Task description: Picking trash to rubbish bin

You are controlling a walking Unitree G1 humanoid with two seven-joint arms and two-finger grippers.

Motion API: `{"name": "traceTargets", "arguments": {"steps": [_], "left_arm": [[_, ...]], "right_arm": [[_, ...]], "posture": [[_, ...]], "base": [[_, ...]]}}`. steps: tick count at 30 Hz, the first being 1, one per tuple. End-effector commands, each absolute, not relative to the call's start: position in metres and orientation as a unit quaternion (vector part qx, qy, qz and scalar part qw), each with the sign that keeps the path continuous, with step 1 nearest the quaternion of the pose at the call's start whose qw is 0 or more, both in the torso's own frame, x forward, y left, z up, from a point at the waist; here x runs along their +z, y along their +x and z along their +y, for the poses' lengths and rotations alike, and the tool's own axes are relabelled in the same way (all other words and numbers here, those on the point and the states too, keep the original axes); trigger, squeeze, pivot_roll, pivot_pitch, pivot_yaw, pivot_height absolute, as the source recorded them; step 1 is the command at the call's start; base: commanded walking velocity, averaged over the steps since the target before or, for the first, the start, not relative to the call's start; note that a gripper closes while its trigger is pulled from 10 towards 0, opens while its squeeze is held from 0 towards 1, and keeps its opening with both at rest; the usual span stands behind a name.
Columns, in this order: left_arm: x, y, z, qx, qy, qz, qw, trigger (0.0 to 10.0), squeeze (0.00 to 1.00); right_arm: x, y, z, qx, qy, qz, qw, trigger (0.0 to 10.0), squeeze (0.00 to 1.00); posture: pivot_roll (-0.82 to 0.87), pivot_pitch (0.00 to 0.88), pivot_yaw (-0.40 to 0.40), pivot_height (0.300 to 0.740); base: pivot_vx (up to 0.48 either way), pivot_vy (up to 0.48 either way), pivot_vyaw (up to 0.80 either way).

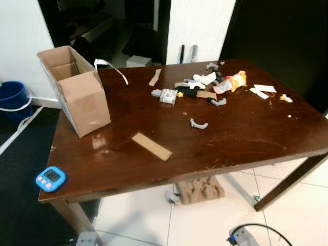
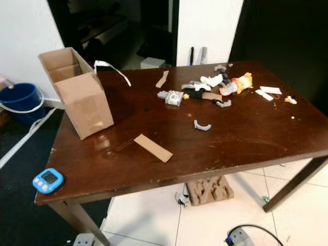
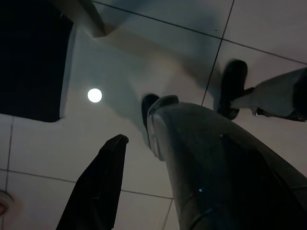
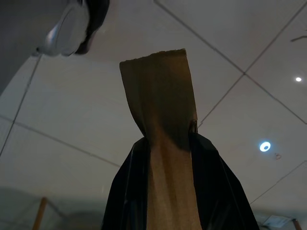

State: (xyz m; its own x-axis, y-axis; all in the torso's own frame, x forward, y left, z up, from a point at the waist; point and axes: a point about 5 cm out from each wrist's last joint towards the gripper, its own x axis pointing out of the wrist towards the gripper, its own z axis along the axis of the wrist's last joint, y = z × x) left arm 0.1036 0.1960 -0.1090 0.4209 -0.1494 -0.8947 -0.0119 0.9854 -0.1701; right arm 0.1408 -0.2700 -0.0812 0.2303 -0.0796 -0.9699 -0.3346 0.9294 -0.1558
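Observation:
A brown cardboard strip stands up between the two black fingers of my right gripper, which is shut on it over pale floor tiles. My left gripper hangs by my leg above the tiled floor, with both black fingers in sight. On the dark wooden table lie another cardboard strip, a grey curved piece and a heap of scraps and wrappers toward the far right. A blue bin stands on the floor at the far left.
An open cardboard box stands on the table's left side, a white paper strip beside it. A blue timer lies at the near left corner. Under the table is a moulded cardboard block, and a cable is on my right arm.

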Motion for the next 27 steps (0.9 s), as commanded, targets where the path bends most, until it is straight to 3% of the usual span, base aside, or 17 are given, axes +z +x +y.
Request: {"name": "traceTargets", "arguments": {"steps": [1,6,16,23,27], "left_arm": [[-0.116,0.078,0.191,-0.039,-0.086,0.576,0.812,10.0,0.00],[-0.120,0.061,0.189,-0.002,-0.101,0.588,0.803,10.0,0.00],[-0.120,0.057,0.199,0.055,-0.116,0.588,0.798,10.0,0.00],[-0.121,0.048,0.195,0.063,-0.123,0.597,0.790,10.0,0.00],[-0.122,0.044,0.198,0.084,-0.122,0.600,0.786,10.0,0.00]], "right_arm": [[-0.081,0.140,-0.272,0.065,-0.166,0.613,0.769,10.0,0.00],[-0.080,0.151,-0.267,0.054,-0.193,0.596,0.778,10.0,0.00],[-0.075,0.166,-0.264,0.043,-0.212,0.572,0.791,10.0,0.00],[-0.073,0.178,-0.257,0.060,-0.228,0.559,0.795,10.0,0.00],[-0.070,0.183,-0.255,0.065,-0.236,0.551,0.797,10.0,0.00]], "posture": [[0.05,0.042,-0.017,0.740],[0.07,0.043,-0.028,0.740],[0.11,0.050,-0.053,0.740],[0.12,0.044,-0.070,0.740],[0.13,0.039,-0.079,0.740]], "base": [[0.000,0.000,0.00],[0.000,0.000,0.00],[0.000,0.000,0.00],[0.000,-0.480,0.00],[0.000,0.000,0.00]]}}
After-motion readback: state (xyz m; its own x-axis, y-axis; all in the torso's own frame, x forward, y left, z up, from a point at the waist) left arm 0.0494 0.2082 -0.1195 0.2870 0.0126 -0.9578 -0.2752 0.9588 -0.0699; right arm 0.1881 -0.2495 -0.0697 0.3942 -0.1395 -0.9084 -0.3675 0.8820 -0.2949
